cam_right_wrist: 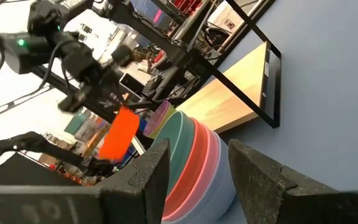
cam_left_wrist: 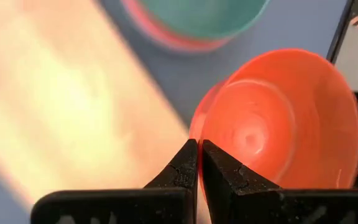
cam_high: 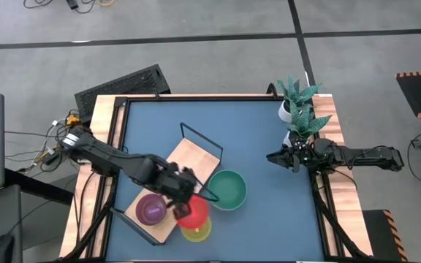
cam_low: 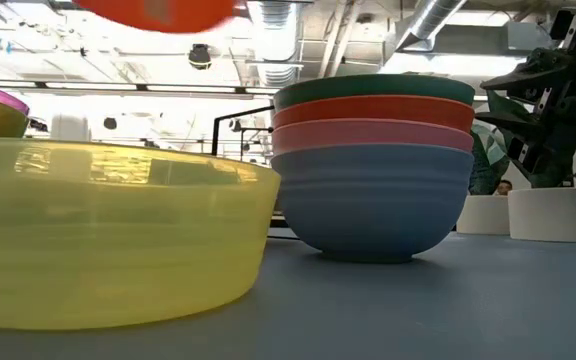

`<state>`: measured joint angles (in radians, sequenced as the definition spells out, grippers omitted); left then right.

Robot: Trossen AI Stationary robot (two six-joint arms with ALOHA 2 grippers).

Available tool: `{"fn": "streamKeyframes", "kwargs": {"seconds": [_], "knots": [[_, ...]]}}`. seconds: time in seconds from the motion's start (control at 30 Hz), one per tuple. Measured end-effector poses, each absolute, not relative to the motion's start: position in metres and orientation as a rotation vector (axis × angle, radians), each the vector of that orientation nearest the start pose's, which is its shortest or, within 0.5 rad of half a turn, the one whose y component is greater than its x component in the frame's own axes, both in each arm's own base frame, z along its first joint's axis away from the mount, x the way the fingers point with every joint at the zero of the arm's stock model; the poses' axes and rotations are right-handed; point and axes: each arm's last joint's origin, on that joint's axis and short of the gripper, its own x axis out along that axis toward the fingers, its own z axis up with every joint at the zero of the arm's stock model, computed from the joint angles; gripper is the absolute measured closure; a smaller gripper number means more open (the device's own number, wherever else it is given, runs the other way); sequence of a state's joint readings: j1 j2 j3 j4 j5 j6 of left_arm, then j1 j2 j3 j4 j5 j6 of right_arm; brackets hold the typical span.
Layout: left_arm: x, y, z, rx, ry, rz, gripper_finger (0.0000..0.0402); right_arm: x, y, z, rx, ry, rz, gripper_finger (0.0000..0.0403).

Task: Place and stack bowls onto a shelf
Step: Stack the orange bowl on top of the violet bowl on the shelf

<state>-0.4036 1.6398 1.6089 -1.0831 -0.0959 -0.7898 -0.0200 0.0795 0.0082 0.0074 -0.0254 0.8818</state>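
— Where do your left jaws stand?

— Your left gripper (cam_left_wrist: pixel 199 163) has its jaws pinched together on the near rim of the orange bowl (cam_left_wrist: pixel 284 118); the rim sits right between the tips and the bowl's hollow opens away from them. Seen from above, that left gripper (cam_high: pixel 185 191) holds the orange bowl (cam_high: pixel 193 212) beside the near end of the shelf (cam_high: pixel 196 157), above the yellow bowl (cam_high: pixel 198 231) resting on the worktop (cam_high: pixel 269 146). The low view shows the orange bowl (cam_low: pixel 158 12) lifted clear of the yellow bowl (cam_low: pixel 108 235).

— And around it?

— A purple bowl (cam_high: pixel 150 210) sits on the shelf just beside your jaws. The stack of bowls (cam_high: pixel 229 188), teal on top, stands on the worktop close to the shelf's edge; from the side it runs teal, red, pink, blue.

— Your right side?

— Your right gripper (cam_high: pixel 278 158) waits at the worktop's right edge near the potted plant (cam_high: pixel 298 102), jaws apart.
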Motion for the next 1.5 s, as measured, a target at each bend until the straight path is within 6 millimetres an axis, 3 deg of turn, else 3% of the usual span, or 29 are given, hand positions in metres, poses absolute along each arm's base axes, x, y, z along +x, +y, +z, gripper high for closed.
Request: {"fn": "streamKeyframes", "kwargs": {"seconds": [0.1,0.33,0.57,1.23,1.5], "knots": [[0.271,-0.115,0.347,-0.423,1.173,0.200,0.0401,0.102,-0.001,0.161,0.883,0.062,-0.024,0.0214],[0.222,-0.097,0.343,-0.488,1.217,0.290,0.0401,0.102,-0.001,0.161,0.890,0.061,-0.024,0.0214],[0.197,-0.103,0.325,-0.563,1.232,0.297,0.0401,0.102,-0.001,0.161,0.891,0.061,-0.025,0.0214],[0.175,-0.124,0.316,-0.470,1.244,0.350,0.0401,0.102,-0.001,0.161,0.892,0.060,-0.027,0.0214],[0.178,-0.127,0.314,-0.473,1.232,0.356,0.0401,0.102,-0.001,0.161,0.892,0.059,-0.028,0.0214]]}}
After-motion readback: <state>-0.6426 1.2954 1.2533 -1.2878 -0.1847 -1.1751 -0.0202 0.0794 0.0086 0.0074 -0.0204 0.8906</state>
